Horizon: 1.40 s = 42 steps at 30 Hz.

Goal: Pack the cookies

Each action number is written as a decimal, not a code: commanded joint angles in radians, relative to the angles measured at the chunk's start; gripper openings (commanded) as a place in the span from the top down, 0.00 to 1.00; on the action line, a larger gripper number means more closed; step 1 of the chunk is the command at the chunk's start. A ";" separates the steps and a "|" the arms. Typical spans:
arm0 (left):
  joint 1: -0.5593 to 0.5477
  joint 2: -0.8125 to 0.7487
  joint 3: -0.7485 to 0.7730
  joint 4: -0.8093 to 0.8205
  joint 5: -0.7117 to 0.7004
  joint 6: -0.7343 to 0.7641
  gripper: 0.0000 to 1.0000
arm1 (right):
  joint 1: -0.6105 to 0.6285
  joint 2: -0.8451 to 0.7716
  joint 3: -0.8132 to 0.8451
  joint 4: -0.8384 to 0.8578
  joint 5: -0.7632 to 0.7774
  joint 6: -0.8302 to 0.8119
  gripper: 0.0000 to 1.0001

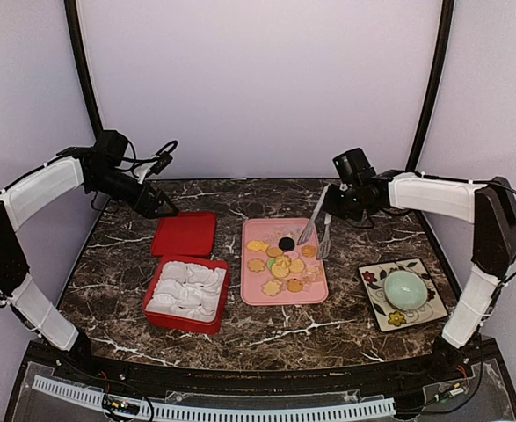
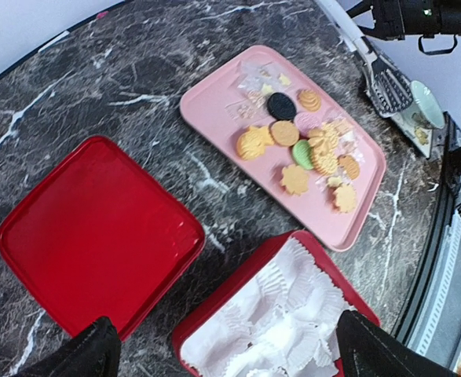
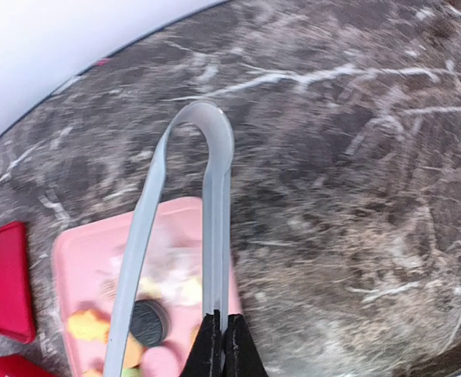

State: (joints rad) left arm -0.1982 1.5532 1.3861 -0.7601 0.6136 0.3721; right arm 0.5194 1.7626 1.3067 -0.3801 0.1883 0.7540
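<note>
Farthest left of the pink tray (image 1: 262, 227), the left gripper (image 1: 163, 209) hangs over the far edge of a red lid (image 1: 185, 234) lying flat on the marble table (image 1: 117, 255). Its fingers (image 2: 89, 353) are spread wide with nothing between them. Nearer than the lid, and just left of the tray, stands a red box (image 1: 183, 325) filled with white paper cups (image 1: 187, 286). The cookies (image 1: 281, 262) all lie on the tray, mostly golden ones clustered mid-tray, with a black round cookie (image 1: 286, 243) toward its far side. Over the tray's far right corner slant grey tongs (image 1: 315, 233), one arm of them pinched between the closed fingers of the right gripper (image 1: 332, 209). Well right of the tray sits a floral plate (image 1: 372, 277) carrying a pale green bowl (image 1: 404, 288).
</note>
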 commanded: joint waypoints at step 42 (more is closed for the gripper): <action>-0.163 -0.256 -0.267 0.496 0.803 -0.638 0.66 | 0.588 0.137 0.334 0.819 0.110 -0.206 1.00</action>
State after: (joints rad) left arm -0.3496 1.3418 1.1645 -0.2584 1.3766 -0.2745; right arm 1.0958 1.9022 1.6192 0.3183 0.2855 0.5545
